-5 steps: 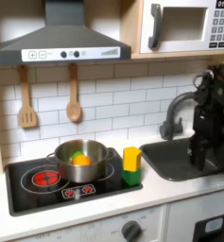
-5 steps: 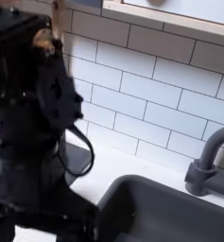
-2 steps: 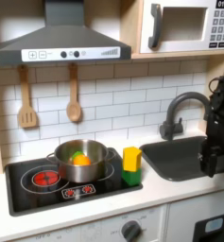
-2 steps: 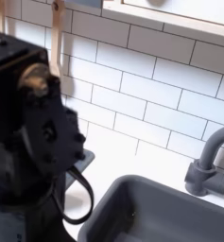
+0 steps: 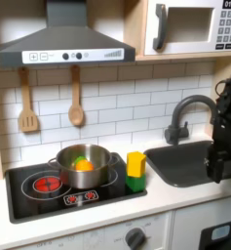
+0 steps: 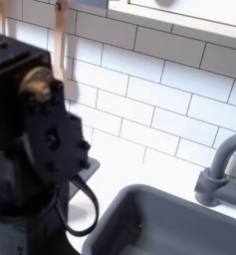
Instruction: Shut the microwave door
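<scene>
Arm (image 5: 224, 127) sits at the first exterior view's right edge, over the sink (image 5: 180, 164). Vs 1.0 s ago it has pulled back toward that edge; vs 0.4 s ago nothing differs, in both exterior views. Gripper's spread wide.

Going left to right in the first exterior view: two wooden utensils hang on the white tile wall, a spatula (image 5: 27, 103) and a spoon (image 5: 76, 98), under the grey range hood (image 5: 61, 44) w/ its knobs. Below, a black stovetop (image 5: 73, 186) w/ a red burner carries a steel pot (image 5: 85, 164) holding orange and green pieces (toy food, kind unclear). Just beside the pot's right stands a yellow block on a green one (image 5: 135, 170). Then the dark faucet (image 5: 180, 117) behind the sink.

Microwave (image 5: 190, 27) is at top right, on the wooden shelf above the tiles. Microwave door (image 5: 185, 26) lies flush w/ the front, so it reads as shut: white frame, pale window, grey vertical handle on its left side, white keypad panel to its right.

In the second exterior view the arm's black body (image 6: 35, 149) fills the left, w/ the sink rim (image 6: 139, 204) and faucet (image 6: 221, 169) at right.
</scene>
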